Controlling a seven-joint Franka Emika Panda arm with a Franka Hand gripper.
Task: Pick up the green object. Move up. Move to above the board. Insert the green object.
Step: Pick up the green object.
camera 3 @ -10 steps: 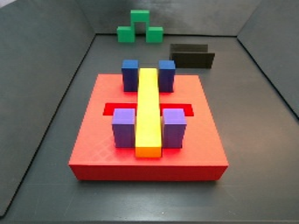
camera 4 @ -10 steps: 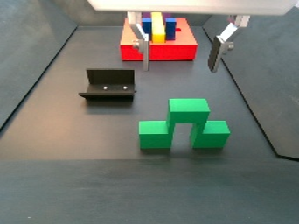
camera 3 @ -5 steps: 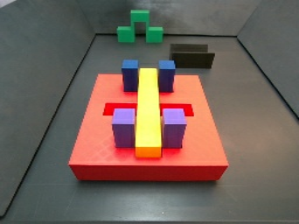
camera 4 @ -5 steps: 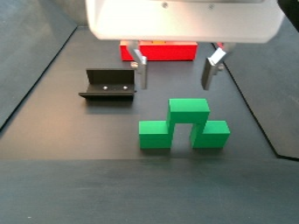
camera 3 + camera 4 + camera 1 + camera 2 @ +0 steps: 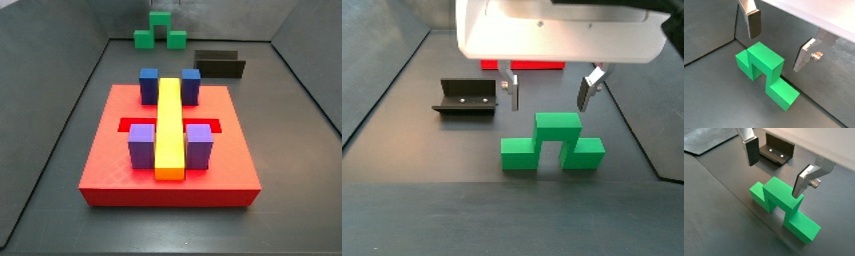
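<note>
The green object [image 5: 552,145] is a bright green bridge-shaped piece standing on the dark floor; it also shows at the far end in a side view [image 5: 159,35]. My gripper [image 5: 548,104] is open and empty, hanging just above and behind the piece's raised centre cube. In both wrist views the piece [image 5: 761,62] [image 5: 777,195] lies below the gap between my fingers [image 5: 753,25] [image 5: 750,153], not touched. The red board [image 5: 167,150] carries a yellow bar [image 5: 170,125] and blue and purple cubes; in a side view only a red strip [image 5: 543,65] of it shows behind my hand.
The dark fixture [image 5: 465,98] [image 5: 221,63] stands on the floor to one side of the green piece, also seen in a wrist view [image 5: 777,150] and beside the board. Grey walls enclose the floor on all sides.
My gripper has come lower with hardly any sideways movement, jaws still open. The green piece and the board have not moved.
</note>
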